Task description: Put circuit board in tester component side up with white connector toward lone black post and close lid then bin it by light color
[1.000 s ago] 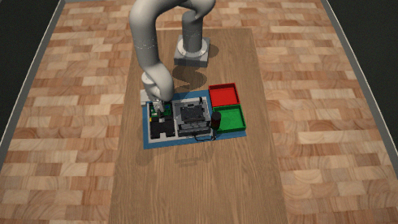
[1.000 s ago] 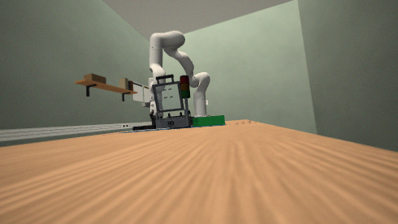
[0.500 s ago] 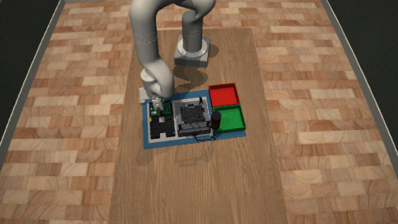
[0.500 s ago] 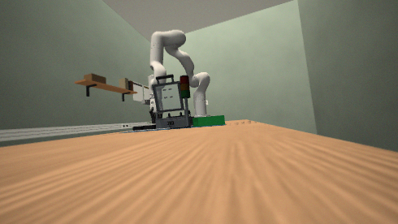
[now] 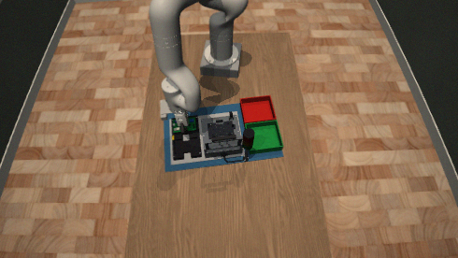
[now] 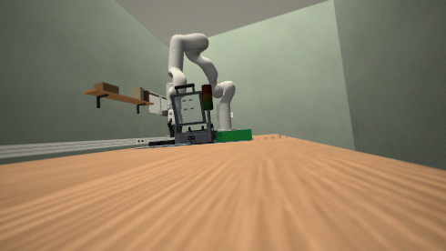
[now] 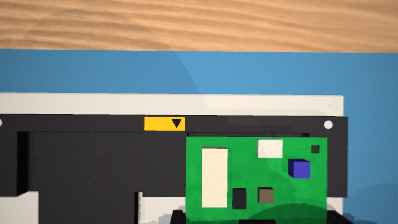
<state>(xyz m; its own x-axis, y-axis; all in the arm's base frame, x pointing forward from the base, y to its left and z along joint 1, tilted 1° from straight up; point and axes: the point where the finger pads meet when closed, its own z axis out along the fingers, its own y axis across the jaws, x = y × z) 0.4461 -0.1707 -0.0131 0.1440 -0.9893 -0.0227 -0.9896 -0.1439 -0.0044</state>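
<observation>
Note gripper (image 5: 183, 130) (image 6: 172, 131) (image 7: 257, 216) wide, with fingertips at opposite edges of the board (image 5: 191, 126) (image 7: 245, 172), component side up at the tray (image 5: 179, 150) (image 6: 161, 143) (image 7: 90, 160) beside the tester (image 5: 223, 149) (image 6: 196, 137); cannot tell if clamped. See lid (image 5: 221, 131) (image 6: 190, 109) raised on the tester, signal light (image 5: 249, 136) (image 6: 207, 96) beside it, apparently unlit. Count nothing tested; left to do: seating, latching, reading, reopening, then sorting into red bin (image 5: 256, 97) or green bin (image 5: 281, 140) (image 6: 234, 135), past the tester.
</observation>
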